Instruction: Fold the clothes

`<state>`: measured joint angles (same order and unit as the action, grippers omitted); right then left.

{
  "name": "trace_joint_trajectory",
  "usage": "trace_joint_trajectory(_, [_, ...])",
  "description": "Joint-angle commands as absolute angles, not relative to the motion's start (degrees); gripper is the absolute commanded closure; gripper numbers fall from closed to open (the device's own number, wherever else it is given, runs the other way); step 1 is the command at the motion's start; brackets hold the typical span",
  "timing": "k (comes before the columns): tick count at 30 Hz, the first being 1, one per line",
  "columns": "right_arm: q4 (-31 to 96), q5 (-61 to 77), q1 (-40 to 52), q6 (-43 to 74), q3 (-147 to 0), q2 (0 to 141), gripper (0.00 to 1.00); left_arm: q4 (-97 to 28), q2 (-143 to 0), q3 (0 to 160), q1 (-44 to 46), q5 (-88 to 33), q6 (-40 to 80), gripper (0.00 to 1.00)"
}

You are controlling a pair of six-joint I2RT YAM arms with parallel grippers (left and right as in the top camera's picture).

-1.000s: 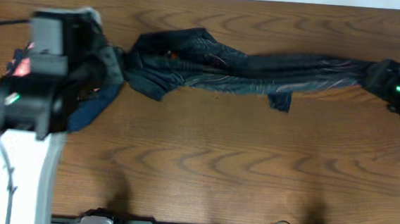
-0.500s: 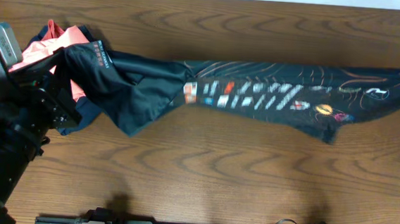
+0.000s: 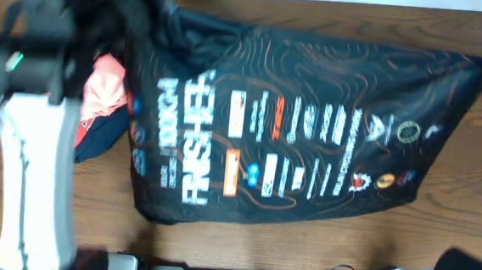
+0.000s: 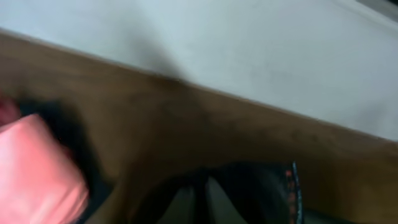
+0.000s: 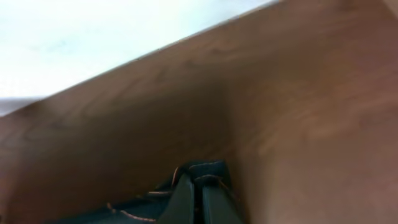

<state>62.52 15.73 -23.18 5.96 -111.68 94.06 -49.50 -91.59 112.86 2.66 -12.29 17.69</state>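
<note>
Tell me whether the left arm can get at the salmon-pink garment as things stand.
Probably not yet. The salmon-pink garment lies close by, uncovered, but the left gripper is shut on an edge of the black jersey and would have to let go first.

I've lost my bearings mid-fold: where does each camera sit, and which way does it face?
Overhead: above the table, looking straight down on the spread jersey; left arm shows.
Left wrist: raised, facing the table's far edge; left gripper shut on jersey cloth.
Right wrist: likewise, right gripper pinching a jersey edge.
Shared: overhead and left wrist both show the pink garment.
</note>
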Motion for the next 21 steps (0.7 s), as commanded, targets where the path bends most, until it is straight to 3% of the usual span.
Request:
trace_joint_trajectory(1, [55.0,15.3,-21.7,8.6,-111.9,97.6,0.99,-39.0,-96.0,113.1,2.3,-20.8,16.2,0.94])
trace_joint_trajectory(6, [41.9,16.6,-21.8,15.1,-113.6,97.8,0.99,-18.8,-98.6,113.7,2.1,-24.6,20.4,0.94])
trace_joint_trajectory(10, [40.1,13.8,-22.1,15.4,-121.8,97.7,0.99,-10.0,-98.5,117.3,0.3,-24.7,23.8,0.94])
trace_joint_trajectory(17, [49.9,2.1,-23.7,14.7,-131.7,97.7,0.99,-13.0,-97.9,125.0,-5.5,-35.8,25.8,0.94])
trace_joint_trajectory(21, [59.0,-3.1,-23.7,12.5,-131.4,97.9,0.99,-26.7,-96.2,125.0,-7.8,-42.6,25.1,0.94])
